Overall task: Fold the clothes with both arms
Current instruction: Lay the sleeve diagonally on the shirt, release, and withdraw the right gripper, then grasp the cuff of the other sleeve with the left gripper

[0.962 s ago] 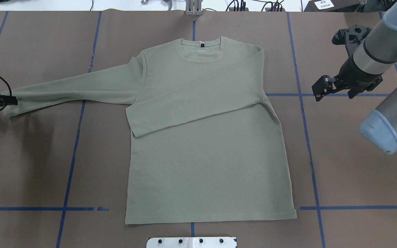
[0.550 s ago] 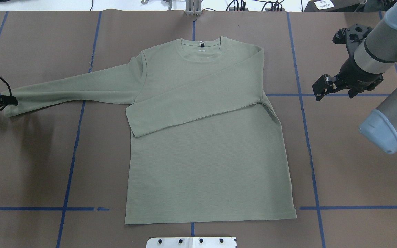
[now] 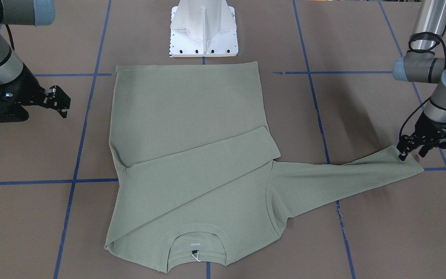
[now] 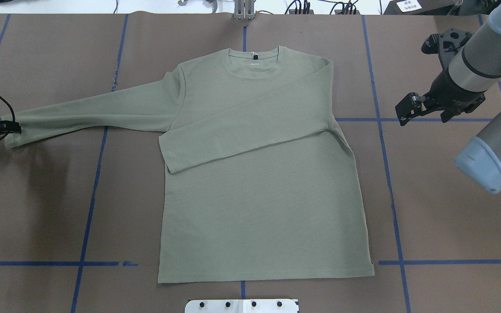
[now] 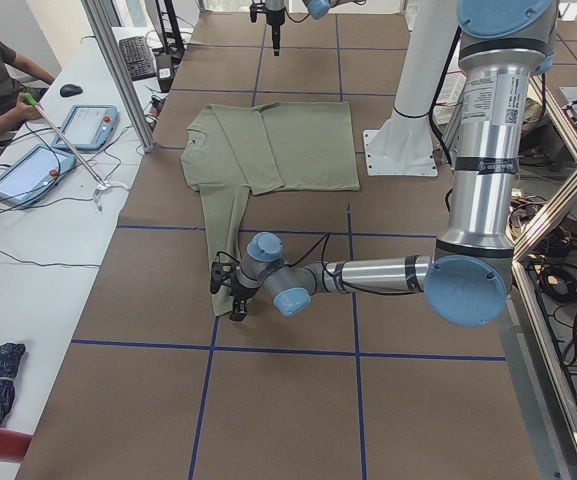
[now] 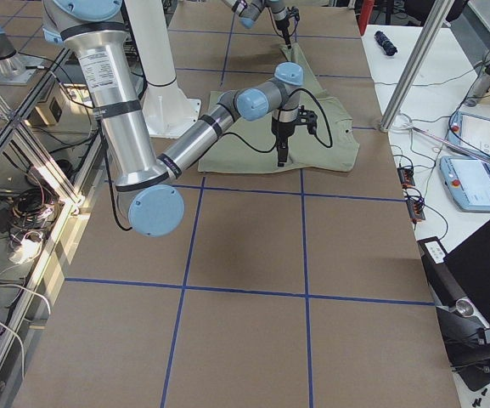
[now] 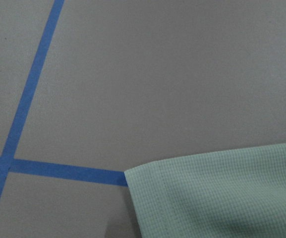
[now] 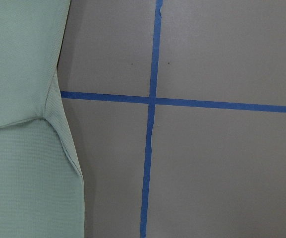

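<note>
Thin, limp and light, the shirt [image 4: 268,208] lies flat on the bench [image 4: 50,208], one sleeve outstretched, probably best pinched at the cuff [image 3: 412,163] beneath the open, empty left fingers [image 3: 402,155]; the right fingers [image 3: 59,100] gape empty too.

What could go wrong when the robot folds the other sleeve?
1. The left hand sits right at the edge of the cuff. It might catch only a sliver and drop it mid-fold.
2. Pulling the long sleeve over could tug the shirt and mess up the folded sleeve.
3. The right hand is off the shirt, so nothing pins it down.
</note>
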You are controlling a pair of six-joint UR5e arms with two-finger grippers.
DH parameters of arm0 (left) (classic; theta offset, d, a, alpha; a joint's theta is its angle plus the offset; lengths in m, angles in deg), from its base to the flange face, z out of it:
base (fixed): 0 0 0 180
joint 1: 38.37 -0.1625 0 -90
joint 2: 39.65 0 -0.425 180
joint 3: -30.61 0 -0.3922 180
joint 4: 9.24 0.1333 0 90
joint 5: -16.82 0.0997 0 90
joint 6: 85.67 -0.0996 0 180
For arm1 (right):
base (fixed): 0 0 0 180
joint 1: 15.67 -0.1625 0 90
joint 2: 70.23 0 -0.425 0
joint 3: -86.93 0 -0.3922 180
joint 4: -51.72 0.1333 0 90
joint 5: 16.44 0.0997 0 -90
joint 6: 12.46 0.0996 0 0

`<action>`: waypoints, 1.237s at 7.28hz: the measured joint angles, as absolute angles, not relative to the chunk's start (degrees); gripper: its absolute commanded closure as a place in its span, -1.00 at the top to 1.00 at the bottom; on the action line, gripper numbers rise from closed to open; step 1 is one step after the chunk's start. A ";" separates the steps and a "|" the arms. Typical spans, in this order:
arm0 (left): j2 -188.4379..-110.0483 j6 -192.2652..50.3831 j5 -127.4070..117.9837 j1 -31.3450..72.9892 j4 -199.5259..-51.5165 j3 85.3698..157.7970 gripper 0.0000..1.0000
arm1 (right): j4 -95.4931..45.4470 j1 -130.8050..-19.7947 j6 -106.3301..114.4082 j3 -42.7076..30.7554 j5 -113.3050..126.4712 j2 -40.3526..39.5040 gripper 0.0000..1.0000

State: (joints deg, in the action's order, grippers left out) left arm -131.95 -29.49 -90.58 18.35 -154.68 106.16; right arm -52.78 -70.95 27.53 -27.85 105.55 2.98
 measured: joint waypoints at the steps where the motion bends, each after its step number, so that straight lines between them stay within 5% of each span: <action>1: -131.92 -29.51 -90.58 18.38 -154.70 106.19 0.14 | -52.78 -71.03 27.53 -27.85 105.55 2.98 1.00; 3: -131.88 -29.45 -90.63 18.39 -154.70 106.19 0.14 | -52.78 -71.23 27.53 -27.85 105.61 2.98 1.00; 6: -131.90 -29.32 -90.67 18.36 -154.72 106.30 -0.75 | -52.78 -71.46 27.53 -27.91 105.64 2.98 1.00; 9: -131.50 -29.27 -90.75 18.45 -154.36 108.15 -1.00 | -52.80 -71.63 27.53 -27.86 105.64 3.00 1.00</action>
State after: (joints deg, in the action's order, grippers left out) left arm -131.50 -29.27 -90.75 18.45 -154.36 108.15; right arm -52.80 -71.63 27.53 -27.86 105.64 3.00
